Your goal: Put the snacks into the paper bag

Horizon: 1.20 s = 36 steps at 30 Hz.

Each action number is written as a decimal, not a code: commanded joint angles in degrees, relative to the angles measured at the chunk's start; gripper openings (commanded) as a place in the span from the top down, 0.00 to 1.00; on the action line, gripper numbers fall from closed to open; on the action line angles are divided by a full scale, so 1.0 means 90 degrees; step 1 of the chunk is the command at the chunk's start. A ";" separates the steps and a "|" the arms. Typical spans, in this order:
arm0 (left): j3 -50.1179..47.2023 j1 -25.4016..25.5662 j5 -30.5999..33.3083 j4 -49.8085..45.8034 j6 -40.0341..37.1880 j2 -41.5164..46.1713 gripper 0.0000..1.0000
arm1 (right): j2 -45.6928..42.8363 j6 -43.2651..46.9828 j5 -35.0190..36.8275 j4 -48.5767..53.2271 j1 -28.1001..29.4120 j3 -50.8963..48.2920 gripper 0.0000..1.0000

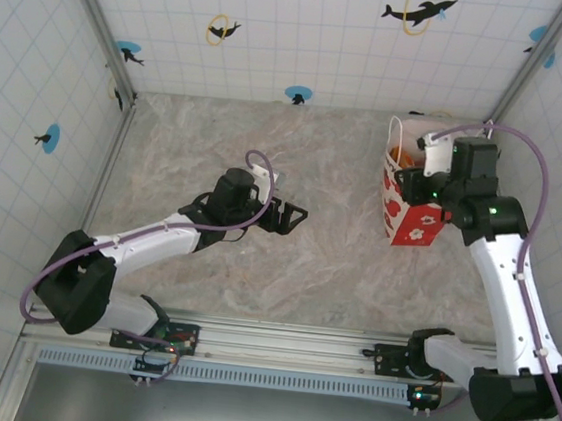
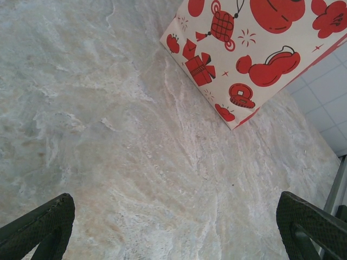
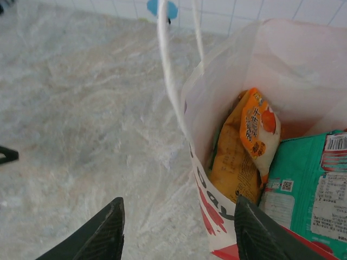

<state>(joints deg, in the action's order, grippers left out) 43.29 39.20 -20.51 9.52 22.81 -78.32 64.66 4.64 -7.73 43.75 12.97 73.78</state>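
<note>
The paper bag [image 1: 415, 225], smooth white paper printed with red shapes and bearing one thin white cord handle [image 3: 165, 70], is standing upright on the veined marble-look table [image 1: 266, 159] at the right of the top view; three glossy, crinkled packets are showing inside it: a yellow-orange packet [image 3: 233, 168], a smaller orange packet [image 3: 259, 130] leaning on it, and a flat teal packet [image 3: 306, 189] at lower right. The right gripper [image 3: 179, 216] is hovering half open, gripping nothing, the bag's near wall showing between its two dark fingers [image 3: 103, 233]; the left gripper [image 1: 288, 216] is hanging wide open and empty at mid-frame, the bag lying to its right.
</note>
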 commanded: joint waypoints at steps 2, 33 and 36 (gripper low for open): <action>0.0201 -0.0068 -0.0114 -0.0092 0.0085 -0.0040 0.02 | 0.0392 0.0515 0.0578 0.0341 0.0273 0.0370 0.43; 0.0072 -0.0137 -0.0106 -0.0101 0.0019 0.0087 0.02 | 0.1428 0.0440 0.0124 0.0186 0.0128 0.1141 0.41; 0.0029 -0.0147 -0.0069 -0.0140 -0.0004 0.0162 0.02 | 0.1610 0.0517 0.0247 0.0183 0.0114 0.1081 0.42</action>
<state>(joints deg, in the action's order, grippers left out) 43.33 38.46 -20.75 9.37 22.96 -78.30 77.58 9.04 -5.23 43.70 14.24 83.22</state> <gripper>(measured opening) 0.975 0.582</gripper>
